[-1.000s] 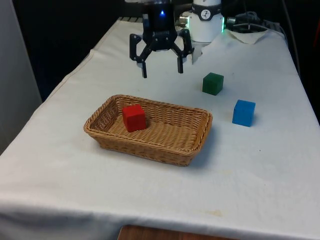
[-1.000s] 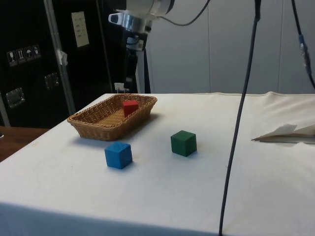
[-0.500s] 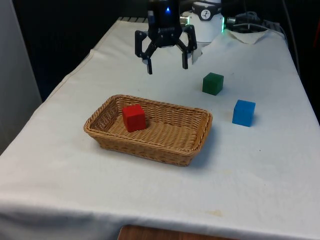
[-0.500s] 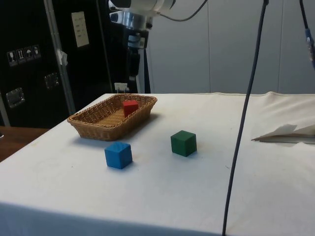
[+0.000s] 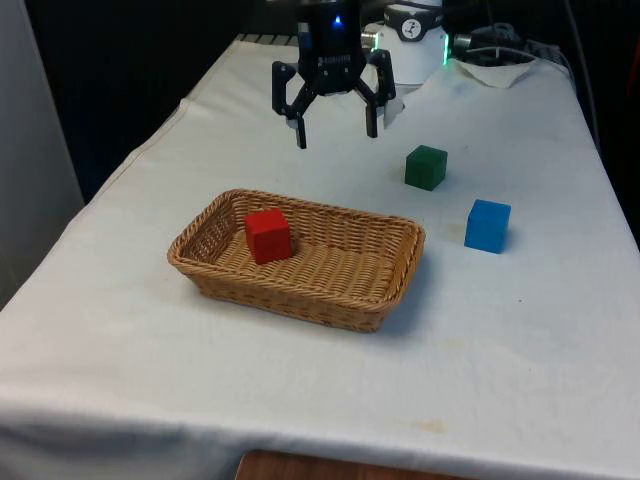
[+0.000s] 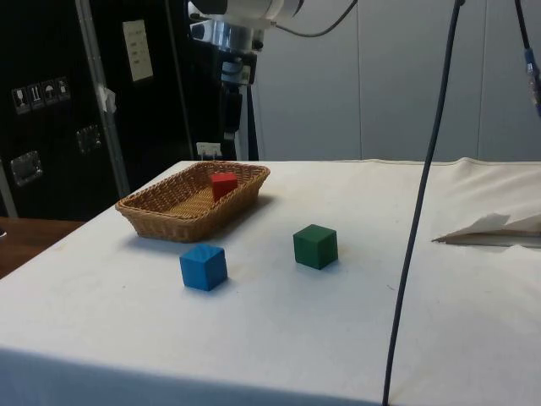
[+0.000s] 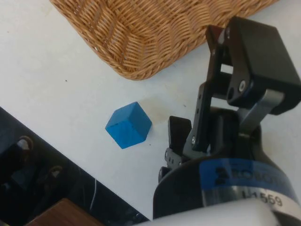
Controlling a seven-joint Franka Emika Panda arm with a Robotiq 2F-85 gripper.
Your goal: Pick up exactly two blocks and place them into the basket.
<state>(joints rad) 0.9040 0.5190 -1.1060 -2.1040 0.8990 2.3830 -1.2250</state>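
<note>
Hanging above the cloth (image 5: 120, 340) beyond the basket's (image 5: 300, 285) far rim, the gripper (image 5: 335, 132) has its two black fingers spread wide with nothing between them. In the front view it sits high, toward the far end of the table, with the basket nearer the camera.

A red block (image 5: 268, 236) lies inside the basket, toward the front view's left end. In the side view the same red block (image 6: 223, 185) shows over the wicker wall (image 6: 190, 222).

A green block (image 5: 426, 167) stands on the cloth off the front view's right of the gripper, apart from the basket. A blue block (image 5: 487, 225) stands nearer the camera than the green one and farther to the front view's right, just beyond the basket's right end. The two are near each other but not touching.

In the wrist view the blue block (image 7: 128, 125) lies on the cloth beside a corner of the basket (image 7: 141, 37), clear of it.
</note>
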